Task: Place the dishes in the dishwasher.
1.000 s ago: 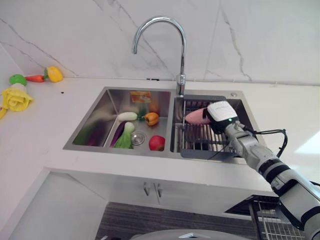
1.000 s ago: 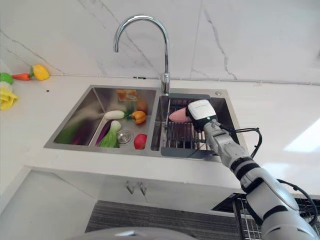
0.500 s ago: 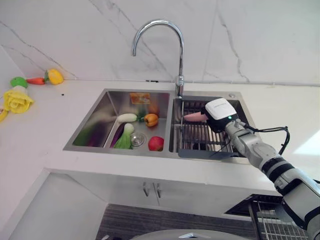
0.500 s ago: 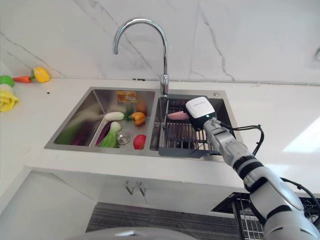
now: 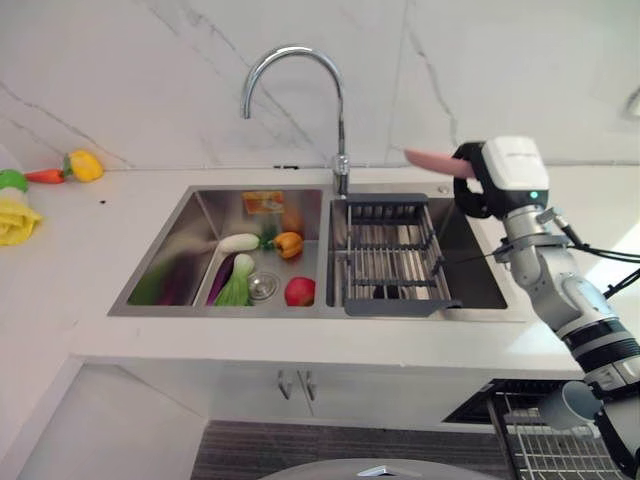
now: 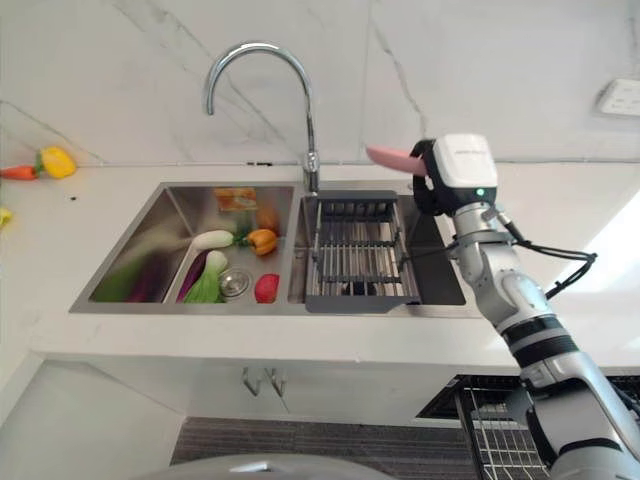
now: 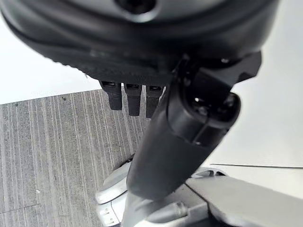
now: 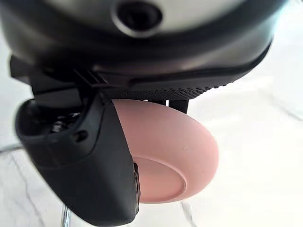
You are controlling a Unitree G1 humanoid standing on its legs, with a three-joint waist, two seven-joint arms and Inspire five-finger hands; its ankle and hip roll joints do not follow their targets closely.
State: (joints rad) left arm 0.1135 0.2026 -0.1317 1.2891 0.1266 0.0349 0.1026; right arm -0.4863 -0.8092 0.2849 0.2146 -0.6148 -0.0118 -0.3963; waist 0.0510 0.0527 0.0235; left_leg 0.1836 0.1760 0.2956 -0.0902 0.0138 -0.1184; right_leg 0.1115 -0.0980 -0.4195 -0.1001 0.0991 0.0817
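Note:
My right hand [image 5: 471,182] is shut on a pink dish [image 5: 432,159], thumb on one face and fingers behind it. The dish is held edge-on in the air above the far right corner of the sink [image 5: 478,282], level with the faucet's base. Its round pink underside [image 8: 166,152] sits against the thumb [image 8: 90,161]. Below it, a dark wire dish rack [image 5: 389,251] rests in the right basin. My left hand [image 7: 142,42] hangs over grey plank floor with fingers [image 7: 128,98] relaxed and nothing in them.
The left basin holds toy food: a red apple [image 5: 299,291], an orange pepper [image 5: 288,243], a white radish [image 5: 239,241] and greens [image 5: 233,290]. A tall curved faucet [image 5: 291,58] rises between the basins. A wire dishwasher rack [image 6: 482,440] stands low at right.
The right hand has lifted the pink dish out of the sink rack, up and to the right. The camera view has also shifted.

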